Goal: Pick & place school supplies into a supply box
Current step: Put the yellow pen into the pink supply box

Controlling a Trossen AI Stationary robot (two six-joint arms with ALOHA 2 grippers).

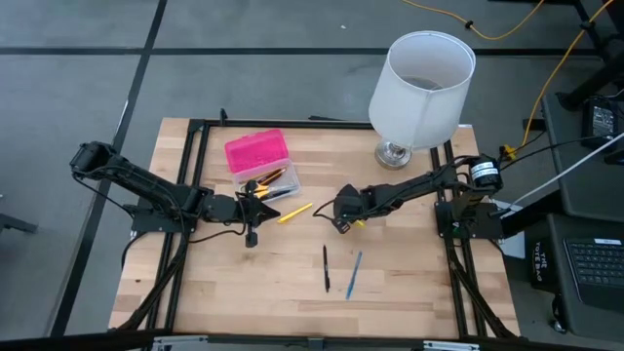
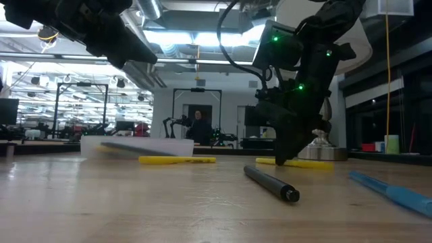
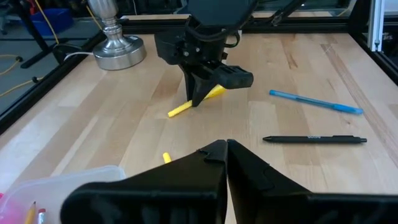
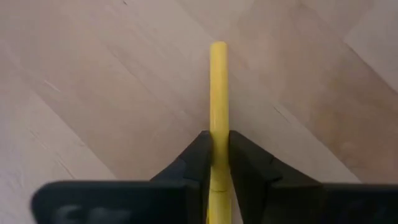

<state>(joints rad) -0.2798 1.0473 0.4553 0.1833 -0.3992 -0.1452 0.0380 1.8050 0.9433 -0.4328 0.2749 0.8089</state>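
While my right gripper [image 4: 216, 163] stands on the table [image 1: 409, 292] at the centre of the high view, its jaws are pinched on a yellow pen [image 4: 218, 93] that lies flat on the wood, the shaft running out between the two fingertips. My left gripper [image 3: 226, 149], left of centre in the high view, has its jaws pressed together and carries nothing; it hovers just below the supply box [image 1: 261, 162].

That box sits in the upper middle of the high view, its pink lid [image 1: 256, 150] swung open above the clear base [image 1: 278, 182], and several pens and pencils lie inside the base. A second yellow pen [image 1: 294, 212] rests between the box and my right gripper. Lower in the high view, a black pen [image 1: 326, 268] and a blue pen [image 1: 353, 274] lie side by side. A white lampshade [image 1: 421, 90] stands at the upper right.
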